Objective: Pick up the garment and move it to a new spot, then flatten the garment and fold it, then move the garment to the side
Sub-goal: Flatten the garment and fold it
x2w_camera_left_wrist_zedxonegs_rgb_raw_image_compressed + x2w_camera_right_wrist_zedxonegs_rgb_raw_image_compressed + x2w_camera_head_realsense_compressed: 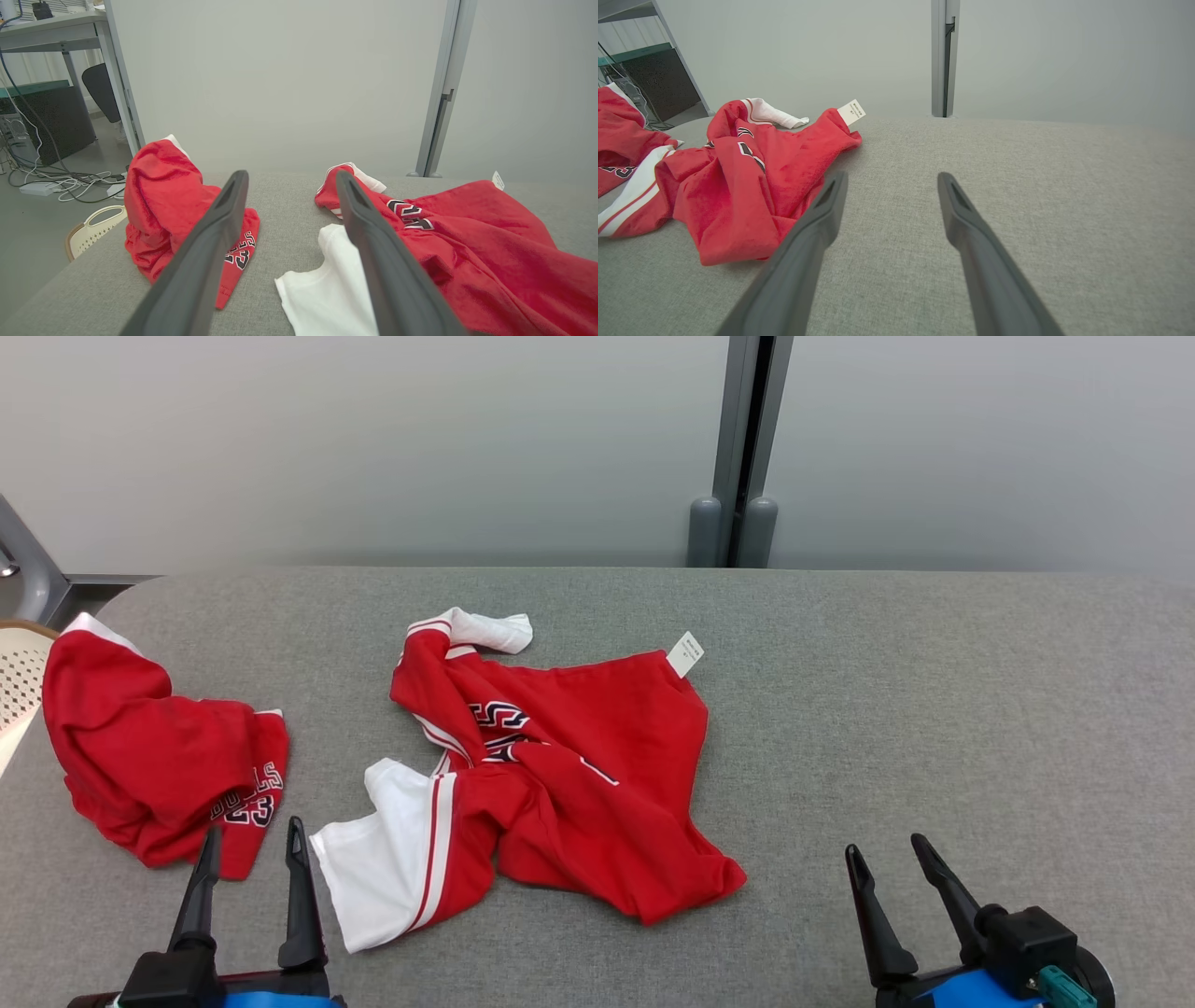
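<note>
The red garment (579, 756) is laid crumpled on the grey padded table (934, 709), in front of the grey post (744, 448) and slightly to its left. A white paper tag (684, 653) is seen at the garment's corner nearest the post. A white sleeve (383, 859) edged with red stripes is spread at the end farthest from the post. A second red garment (149, 756), printed with the number 23, is heaped further left of the post at the table's end, apart from the first. A pale perforated basket (19, 681) is glimpsed beyond that end.

The left gripper (254, 828) is held well in front and to the left of the post. Its fingers are spread apart with nothing between them, and its tips are seen by the gap between the two garments. The right gripper (885, 845) is held in front and somewhat right of the post, over bare table. Its fingers are likewise parted and empty.
</note>
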You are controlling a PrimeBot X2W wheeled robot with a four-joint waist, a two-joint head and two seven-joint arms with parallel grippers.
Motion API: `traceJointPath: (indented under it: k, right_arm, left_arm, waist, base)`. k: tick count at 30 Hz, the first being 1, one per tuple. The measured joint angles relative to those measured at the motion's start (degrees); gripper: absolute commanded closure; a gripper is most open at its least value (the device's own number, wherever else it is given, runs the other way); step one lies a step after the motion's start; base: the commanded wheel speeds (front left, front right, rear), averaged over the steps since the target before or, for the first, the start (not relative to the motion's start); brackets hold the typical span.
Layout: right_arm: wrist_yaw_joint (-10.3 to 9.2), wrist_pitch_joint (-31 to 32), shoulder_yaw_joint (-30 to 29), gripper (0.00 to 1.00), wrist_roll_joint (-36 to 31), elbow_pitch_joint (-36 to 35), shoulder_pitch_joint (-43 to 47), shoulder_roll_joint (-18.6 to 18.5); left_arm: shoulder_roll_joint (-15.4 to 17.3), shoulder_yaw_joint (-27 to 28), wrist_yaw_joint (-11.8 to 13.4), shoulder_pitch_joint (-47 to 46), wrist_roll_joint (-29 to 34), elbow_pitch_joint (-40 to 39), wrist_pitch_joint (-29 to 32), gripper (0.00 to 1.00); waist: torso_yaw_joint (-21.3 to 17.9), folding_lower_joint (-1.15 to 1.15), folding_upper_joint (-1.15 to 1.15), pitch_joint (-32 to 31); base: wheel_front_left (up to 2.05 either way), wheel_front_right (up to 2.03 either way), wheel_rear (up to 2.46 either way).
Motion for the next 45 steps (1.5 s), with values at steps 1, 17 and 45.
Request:
traceJointPath:
  k: [1,17,45]
  right_arm:
    - [0.00,0.00,-0.03,0.00,0.00,0.03,0.00,0.00]
    - [0.00,0.01,5.58,0.00,-0.34,6.43,-8.96,0.00]
    - [-0.09,-0.43,25.59,0.00,9.62,33.88,-20.63,-0.18]
  left_arm:
    - [-0.10,0.03,-0.16,0.06,0.24,0.09,0.00,0.00]
    - [-1.30,-0.31,-1.72,-1.01,1.32,1.82,0.00,0.00]
    - [-2.01,-2.63,-3.03,-5.39,1.38,3.53,0.00,0.00]
  waist:
    - [0.04,0.00,0.00,0.00]
    - [0.99,0.01,0.00,1.27]
    - [4.03,0.01,0.00,5.01]
  base:
    - [0.00,0.00,0.00]
    - [0.00,0.00,0.00]
    - [0.00,0.00,0.00]
